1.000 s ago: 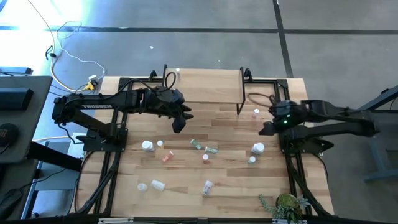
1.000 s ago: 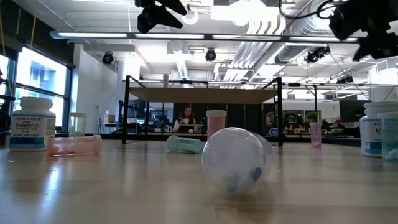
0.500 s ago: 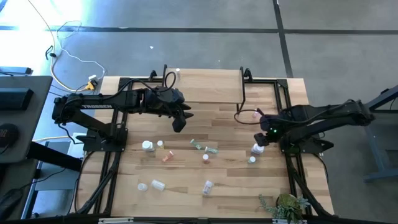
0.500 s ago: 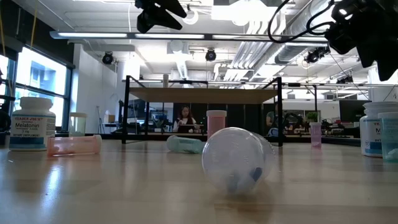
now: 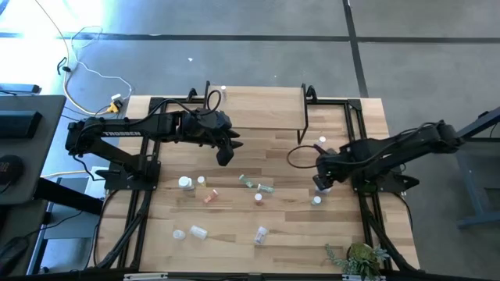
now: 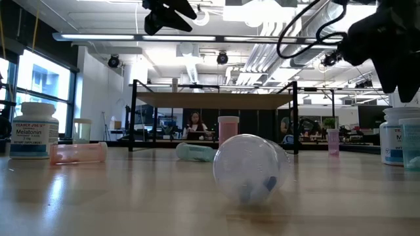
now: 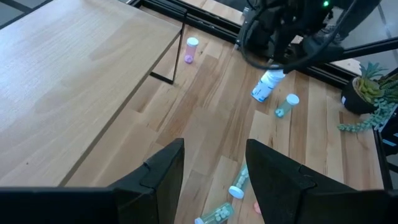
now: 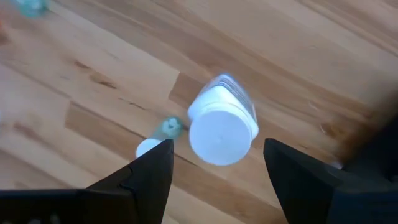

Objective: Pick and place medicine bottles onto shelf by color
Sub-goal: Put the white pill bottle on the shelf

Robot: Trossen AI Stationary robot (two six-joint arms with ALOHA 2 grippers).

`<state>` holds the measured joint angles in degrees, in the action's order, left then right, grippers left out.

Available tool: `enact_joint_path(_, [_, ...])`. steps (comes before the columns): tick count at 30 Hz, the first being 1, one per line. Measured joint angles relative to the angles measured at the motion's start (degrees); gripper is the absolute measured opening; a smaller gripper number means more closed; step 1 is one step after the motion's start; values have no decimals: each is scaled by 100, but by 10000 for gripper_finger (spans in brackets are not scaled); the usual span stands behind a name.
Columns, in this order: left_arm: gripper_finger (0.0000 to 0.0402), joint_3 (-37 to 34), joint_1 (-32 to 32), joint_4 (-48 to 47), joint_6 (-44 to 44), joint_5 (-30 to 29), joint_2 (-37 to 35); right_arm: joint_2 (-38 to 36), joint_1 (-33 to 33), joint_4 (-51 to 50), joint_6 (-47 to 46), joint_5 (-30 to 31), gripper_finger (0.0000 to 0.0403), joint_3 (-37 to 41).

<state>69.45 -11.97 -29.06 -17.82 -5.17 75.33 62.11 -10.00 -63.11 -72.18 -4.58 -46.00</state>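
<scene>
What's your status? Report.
Right gripper open above the white-capped bottle. Left gripper open, empty, beside the shelf. Nothing in the way.

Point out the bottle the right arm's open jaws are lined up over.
The white-capped white bottle near the table's right edge, under the right gripper. It sits between the jaws in the right wrist view; the small green-tinted bottle lies beside it, outside them.

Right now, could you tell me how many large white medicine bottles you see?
2. One white bottle stands on the table's left half; the second white bottle sits below the open right gripper.
</scene>
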Motion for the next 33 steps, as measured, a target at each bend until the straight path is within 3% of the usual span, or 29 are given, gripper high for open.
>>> enact_joint_path(15, [161,0,0,-28,2,0,0,901,-131,125,-1,-63,238,0])
enact_joint_path(24, [161,0,0,-31,7,0,0,1055,-131,120,-133,-54,151,-4])
enact_joint_path(33, [161,0,-53,-136,53,2,0,979,-88,83,-33,-286,151,-225])
